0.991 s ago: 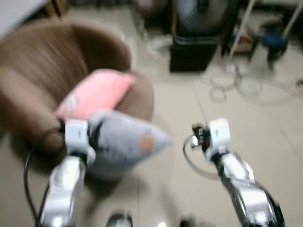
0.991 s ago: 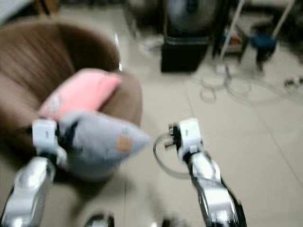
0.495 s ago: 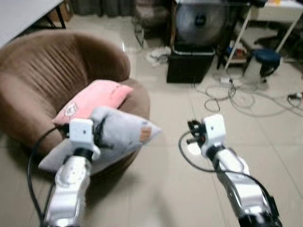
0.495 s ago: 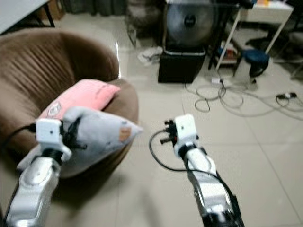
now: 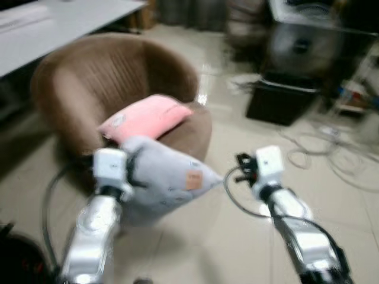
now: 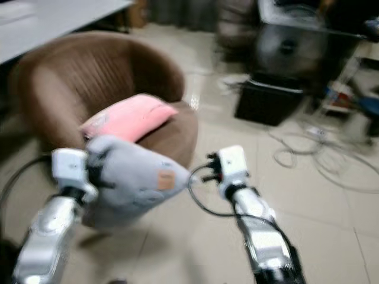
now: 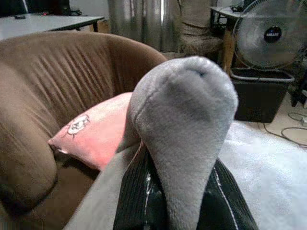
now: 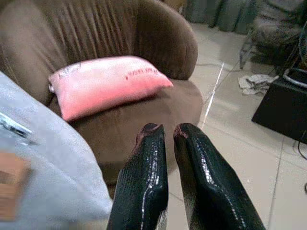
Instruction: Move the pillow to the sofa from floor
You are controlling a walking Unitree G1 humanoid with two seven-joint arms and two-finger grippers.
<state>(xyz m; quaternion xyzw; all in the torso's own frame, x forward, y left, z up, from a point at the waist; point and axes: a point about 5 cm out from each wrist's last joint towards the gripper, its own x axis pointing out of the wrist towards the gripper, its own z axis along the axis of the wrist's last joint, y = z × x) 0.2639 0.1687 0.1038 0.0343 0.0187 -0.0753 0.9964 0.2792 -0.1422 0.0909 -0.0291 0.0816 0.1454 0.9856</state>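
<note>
The grey pillow [image 5: 166,177] is held off the floor, pinched between the fingers [image 7: 139,201] of the left gripper [image 7: 175,201], just in front of the brown sofa [image 5: 89,89]. The right gripper [image 8: 165,139] is raised beside it — fingers nearly together, holding nothing. A pink pillow [image 5: 148,116] already lies on the sofa seat. Farther off, loose cables [image 5: 331,157] are spread on the tiled floor [image 5: 237,236] near a black bin [image 5: 278,102] — a fan [image 7: 268,33] stands above it.
</note>
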